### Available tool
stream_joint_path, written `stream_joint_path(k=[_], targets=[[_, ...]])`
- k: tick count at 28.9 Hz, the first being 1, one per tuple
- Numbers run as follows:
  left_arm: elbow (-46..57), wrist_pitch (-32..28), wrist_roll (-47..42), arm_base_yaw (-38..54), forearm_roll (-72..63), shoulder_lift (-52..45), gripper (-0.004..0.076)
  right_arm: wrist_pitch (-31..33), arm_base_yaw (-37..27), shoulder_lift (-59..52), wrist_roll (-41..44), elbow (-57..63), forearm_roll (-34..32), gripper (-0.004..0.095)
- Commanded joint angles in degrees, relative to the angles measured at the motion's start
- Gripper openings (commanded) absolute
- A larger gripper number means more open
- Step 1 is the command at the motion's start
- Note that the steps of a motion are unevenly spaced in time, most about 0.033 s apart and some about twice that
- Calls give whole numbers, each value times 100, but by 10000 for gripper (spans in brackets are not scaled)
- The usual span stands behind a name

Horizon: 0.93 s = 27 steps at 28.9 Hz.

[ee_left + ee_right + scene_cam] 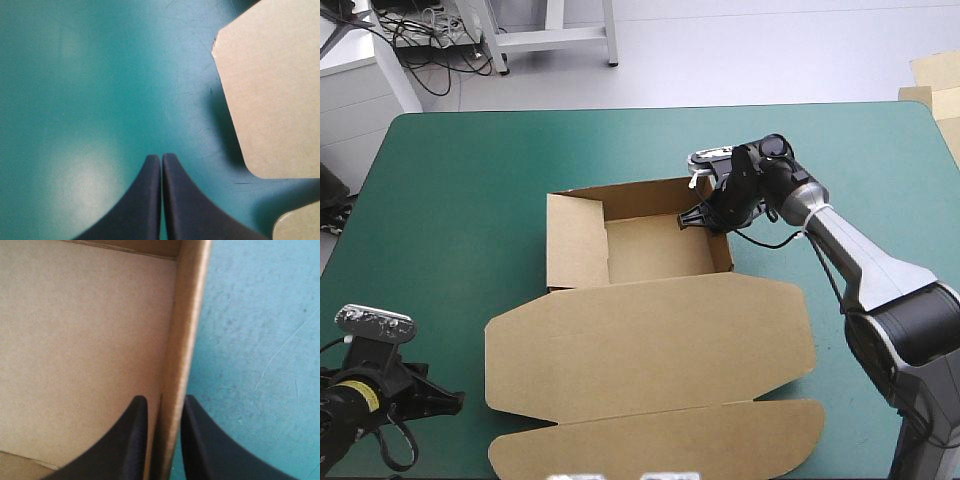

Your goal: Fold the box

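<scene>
1. Box (pixel 720 340), one cut sheet of plain, matte brown board, is sitting at the middle of the table on the teal-green cover (pixel 450 200).
2. Its far part is standing as one open, squarish tray (pixel 655 250), with three raised walls showing around a flat floor.
3. Its lid (pixel 620 350) is lying flat toward the table's near edge. It is wider than the tray and has clipped corners.
4. One long flap (pixel 660 440) with rounded ends is lying flat along the lid's near side.
5. Right gripper (pixel 162 402) is closing on the tray's right wall (pixel 182 340) near the far corner. One black finger is sitting inside the tray and the other outside, with the board's thin edge between them.
6. Left gripper (pixel 161 157) is sitting by the table's near left corner over bare cover. Its two fingers are pressing together into a single point, just beside a rounded corner of the lid and apart from it.
7. Fine scratches are showing across the cover around both grippers.
8. More board (pixel 938 85), paler, is showing at the table's far right corner.
</scene>
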Motion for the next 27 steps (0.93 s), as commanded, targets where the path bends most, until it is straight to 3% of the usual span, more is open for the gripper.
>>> stream_joint_path(k=[1,3,12,19,25,27], targets=[[-124,-239,-86,-38,74,17,-10,-157,-32,-292,-146,-166,-8,53],[-124,-239,-86,-38,74,17,-10,-147,-32,-292,-219,-166,-8,-19],[-124,-239,-86,-38,88,17,-10,-271,-32,-292,-318,-379,-124,-20],[-124,-160,-86,-38,124,17,-10,80,-93,-292,-366,-1203,-1514,-20],[-124,-150,-86,-38,171,17,-10,117,-733,-292,-353,-1791,-1785,-20],[-124,-150,-86,-38,171,17,-10,176,-1206,-292,-353,-1893,-1785,-20]])
